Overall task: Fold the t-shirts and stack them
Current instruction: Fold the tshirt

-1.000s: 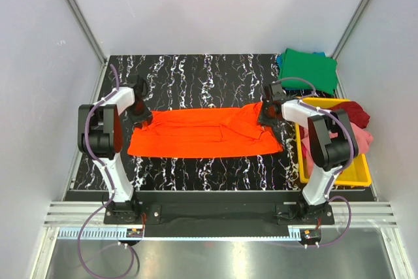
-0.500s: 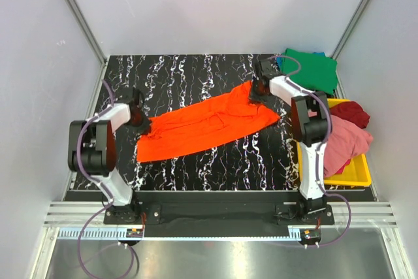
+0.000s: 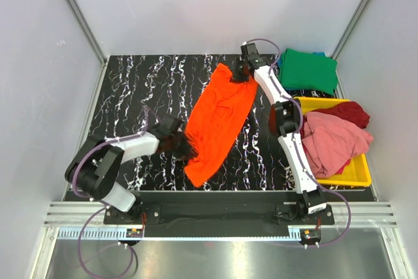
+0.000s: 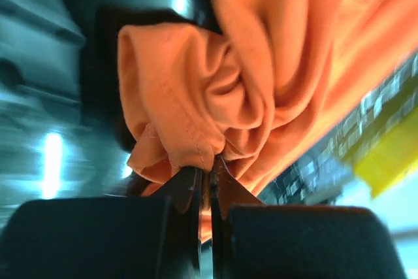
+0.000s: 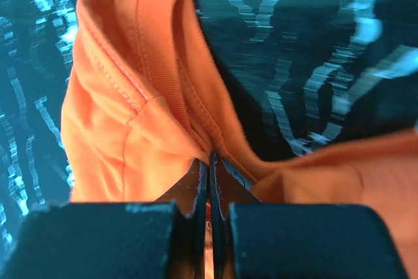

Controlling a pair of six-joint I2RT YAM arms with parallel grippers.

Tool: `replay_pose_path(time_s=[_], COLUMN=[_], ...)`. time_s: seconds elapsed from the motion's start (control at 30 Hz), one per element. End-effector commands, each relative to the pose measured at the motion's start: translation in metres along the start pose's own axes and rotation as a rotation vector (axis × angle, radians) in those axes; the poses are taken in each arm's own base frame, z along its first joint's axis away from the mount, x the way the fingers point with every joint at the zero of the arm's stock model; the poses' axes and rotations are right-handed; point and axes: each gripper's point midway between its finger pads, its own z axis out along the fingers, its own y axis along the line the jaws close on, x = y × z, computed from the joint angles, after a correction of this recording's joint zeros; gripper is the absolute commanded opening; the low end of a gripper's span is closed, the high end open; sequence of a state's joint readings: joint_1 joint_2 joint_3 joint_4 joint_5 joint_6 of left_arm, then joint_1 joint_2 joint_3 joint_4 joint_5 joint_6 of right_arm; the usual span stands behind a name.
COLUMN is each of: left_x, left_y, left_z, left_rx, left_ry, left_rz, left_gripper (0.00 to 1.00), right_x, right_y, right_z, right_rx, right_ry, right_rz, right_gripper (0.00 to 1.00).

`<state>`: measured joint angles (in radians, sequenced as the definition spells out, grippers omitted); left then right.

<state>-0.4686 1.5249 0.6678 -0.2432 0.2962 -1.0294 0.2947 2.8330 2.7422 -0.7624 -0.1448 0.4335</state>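
My left gripper (image 3: 181, 148) and right gripper (image 3: 239, 74) each pinch one end of the orange t-shirt (image 3: 219, 117); I should keep turning it on the table until it lies straight, front to back

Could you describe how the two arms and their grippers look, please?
The left arm and right arm have white links, black joints and thin purple cables. The left gripper and right gripper are black, with two flat fingers tapering to thin tips.
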Motion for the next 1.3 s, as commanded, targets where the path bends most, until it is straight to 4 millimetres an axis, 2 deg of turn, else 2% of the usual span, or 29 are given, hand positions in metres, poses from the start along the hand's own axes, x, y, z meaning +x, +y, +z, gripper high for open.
replay_pose_path(time_s=[0.0, 0.03, 0.07, 0.1, 0.13, 0.17, 0.23, 0.27, 0.3, 0.37, 0.4, 0.43, 0.5, 0.53, 0.57, 0.6, 0.67, 0.73, 0.8, 0.83, 0.87, 0.9, 1.0, 1.03, 1.1, 1.13, 1.2, 1.23, 1.27], left_x=[0.064, 0.075, 0.094, 0.099, 0.117, 0.123, 0.137, 0.147, 0.152, 0.160, 0.163, 0.165, 0.174, 0.179, 0.181, 0.182, 0.182, 0.180, 0.178, 0.169, 0.163, 0.158, 0.139, 0.132, 0.123, 0.113, 0.102, 0.089, 0.082], left_y=[0.011, 0.010, 0.003, -0.017, -0.018, -0.037, -0.047, -0.053, -0.053, -0.056, -0.053, -0.057, -0.039, -0.045, -0.031, -0.037, -0.021, -0.023, -0.021, -0.024, -0.021, -0.020, -0.025, -0.035, -0.038, -0.045, -0.044, -0.044, -0.044], left_z=[0.024, 0.032, 0.036, 0.040, 0.048, 0.049, 0.051, 0.049, 0.047, 0.035, 0.029, 0.015, 0.000, -0.017, -0.024, -0.041, -0.054, -0.070, -0.079, -0.082, -0.086, -0.085, -0.083, -0.085, -0.081, -0.082, -0.079, -0.079, -0.078], left_rx=[-0.065, -0.084, -0.081, -0.049, -0.066, -0.036, -0.032, -0.024, -0.027, -0.007, -0.020, 0.007, -0.042, -0.001, -0.036, 0.009, -0.033, 0.001, -0.001, 0.018, -0.002, -0.017, -0.042, -0.031, -0.052, -0.053, -0.074, -0.087, -0.091], left_ry=[0.132, 0.159, 0.203, 0.214, 0.254, 0.274, 0.303, 0.323, 0.331, 0.345, 0.344, 0.336, 0.322, 0.301, 0.293, 0.275, 0.237, 0.205, 0.190, 0.137, 0.107, 0.078, -0.022, -0.059, -0.101, -0.137, -0.163, -0.187, -0.202], left_rz=[-0.053, -0.045, -0.005, 0.004, 0.033, 0.044, 0.064, 0.066, 0.063, 0.078, 0.080, 0.097, 0.116, 0.148, 0.147, 0.163, 0.181, 0.196, 0.203, 0.218, 0.241, 0.249, 0.306, 0.319, 0.365, 0.366, 0.388, 0.364, 0.375], left_gripper=[0.00, 0.00, 0.00, 0.00, 0.00, 0.00, 0.00, 0.10, 0.16, 0.25, 0.33, 0.37, 0.40, 0.41, 0.42, 0.46, 0.50, 0.56, 0.58, 0.61, 0.63, 0.64, 0.66, 0.66, 0.68, 0.69, 0.69, 0.69, 0.69], right_x=[0.032, 0.035, 0.034, 0.032, 0.033, 0.035, 0.029, 0.027, 0.026, 0.024, 0.023, 0.024, 0.016, 0.012, 0.002, -0.006, -0.025, -0.042, -0.053, -0.061, -0.064, -0.067, -0.075, -0.083, -0.088, -0.097, -0.099, -0.100, -0.109], right_y=[0.019, 0.026, 0.031, 0.033, 0.036, 0.036, 0.041, 0.042, 0.043, 0.053, 0.054, 0.057, 0.061, 0.059, 0.062, 0.059, 0.064, 0.063, 0.059, 0.062, 0.065, 0.070, 0.087, 0.095, 0.103, 0.113, 0.117, 0.118, 0.125], right_z=[0.014, 0.016, 0.019, 0.020, 0.021, 0.027, 0.027, 0.030, 0.031, 0.032, 0.032, 0.033, 0.032, 0.032, 0.030, 0.029, 0.024, 0.018, 0.014, 0.008, 0.006, 0.002, -0.017, -0.030, -0.043, -0.061, -0.074, -0.081, -0.103], right_rx=[-0.086, -0.112, -0.128, -0.134, -0.144, -0.145, -0.166, -0.181, -0.189, -0.224, -0.231, -0.244, -0.248, -0.235, -0.239, -0.217, -0.220, -0.192, -0.159, -0.161, -0.170, -0.188, -0.251, -0.269, -0.289, -0.309, -0.321, -0.319, -0.326], right_ry=[0.087, 0.089, 0.074, 0.066, 0.063, 0.060, 0.042, 0.032, 0.031, 0.019, 0.018, 0.018, -0.010, -0.029, -0.064, -0.100, -0.170, -0.234, -0.279, -0.302, -0.316, -0.319, -0.325, -0.340, -0.348, -0.369, -0.365, -0.367, -0.389], right_rz=[-0.047, -0.058, -0.066, -0.070, -0.075, -0.078, -0.058, -0.041, -0.029, -0.008, 0.004, 0.020, 0.026, 0.030, 0.022, 0.011, -0.006, -0.013, -0.015, -0.019, -0.024, -0.029, -0.054, -0.062, -0.075, -0.085, -0.104, -0.111, -0.125], right_gripper=[0.00, 0.00, 0.00, 0.00, 0.00, 0.00, 0.00, 0.00, 0.00, 0.00, 0.00, 0.00, 0.00, 0.00, 0.00, 0.00, 0.03, 0.03, 0.06, 0.07, 0.10, 0.26, 0.60, 0.76, 0.84, 0.89, 0.93, 0.96, 0.99])
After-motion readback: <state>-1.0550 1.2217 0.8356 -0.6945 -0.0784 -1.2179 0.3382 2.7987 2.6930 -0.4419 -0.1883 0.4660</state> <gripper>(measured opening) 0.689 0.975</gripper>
